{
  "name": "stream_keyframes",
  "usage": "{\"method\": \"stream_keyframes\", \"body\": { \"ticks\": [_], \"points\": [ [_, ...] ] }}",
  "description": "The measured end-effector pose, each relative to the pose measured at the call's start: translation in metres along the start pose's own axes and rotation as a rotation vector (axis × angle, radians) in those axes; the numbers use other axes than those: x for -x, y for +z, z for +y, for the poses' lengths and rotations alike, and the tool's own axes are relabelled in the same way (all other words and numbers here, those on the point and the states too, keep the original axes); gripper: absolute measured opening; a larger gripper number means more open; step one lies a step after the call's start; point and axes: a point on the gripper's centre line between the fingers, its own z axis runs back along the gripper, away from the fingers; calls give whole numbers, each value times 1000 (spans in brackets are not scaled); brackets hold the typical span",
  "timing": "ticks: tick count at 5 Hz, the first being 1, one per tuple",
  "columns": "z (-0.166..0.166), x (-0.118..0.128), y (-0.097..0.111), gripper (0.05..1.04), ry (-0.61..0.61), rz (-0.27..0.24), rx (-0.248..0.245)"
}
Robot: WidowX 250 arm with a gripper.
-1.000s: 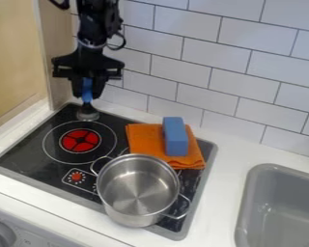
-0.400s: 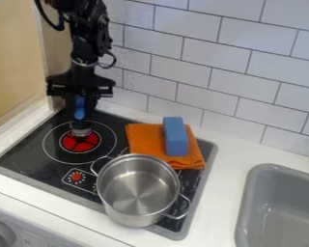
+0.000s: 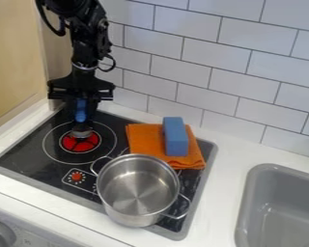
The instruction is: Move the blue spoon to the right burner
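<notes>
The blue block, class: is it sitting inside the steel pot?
No, the blue block lies on the orange cloth, outside the steel pot.

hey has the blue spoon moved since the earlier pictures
Yes. The blue spoon has moved down: its head, behind the red burner at first, now overlaps it in view.

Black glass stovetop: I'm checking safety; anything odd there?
A folded orange cloth lies on the stovetop behind the round steel pot, with a blue rectangular block on it; fabric on a cooking surface looks misplaced.
</notes>
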Motion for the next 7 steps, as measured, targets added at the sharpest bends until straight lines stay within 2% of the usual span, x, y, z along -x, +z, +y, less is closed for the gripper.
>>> {"method": "stream_keyframes", "body": {
  "ticks": [1,2,4,5,7],
  "points": [
    [-4,-5,-2,328,-5,-2,13],
    [-4,-5,-2,408,17,-2,12],
    [-2,-6,-2,935,48,-13,-3],
    [-1,-6,-1,1001,48,-10,-10],
    [6,-1,6,1000,52,-17,-28]
  ]
}}
